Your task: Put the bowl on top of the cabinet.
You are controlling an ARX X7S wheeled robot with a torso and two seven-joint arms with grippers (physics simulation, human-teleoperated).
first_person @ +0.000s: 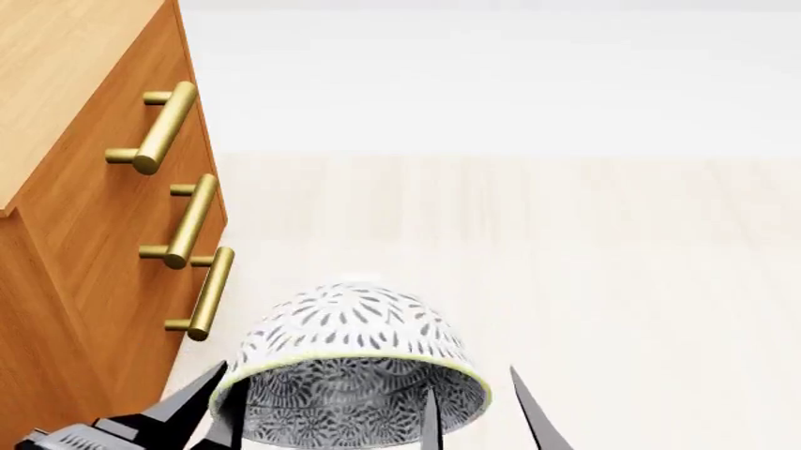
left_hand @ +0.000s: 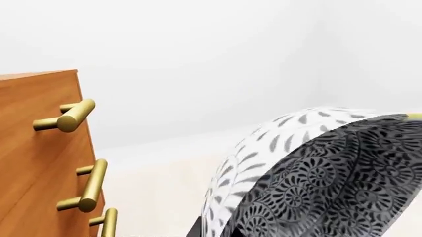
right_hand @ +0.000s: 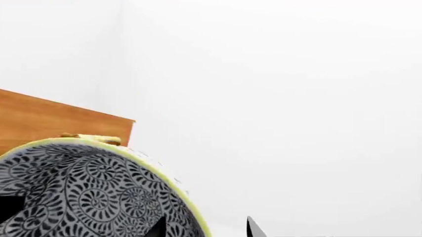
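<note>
The left gripper [first_person: 216,408] clamps the bowl; the right gripper's open fingers straddle its rim, beside the cabinet [first_person: 75,234] with 3 handles.

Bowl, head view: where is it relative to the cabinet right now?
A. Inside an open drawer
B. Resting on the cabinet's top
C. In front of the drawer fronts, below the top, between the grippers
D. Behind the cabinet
C: the bowl sits tilted beside the cabinet drawer fronts, below its top.
</note>
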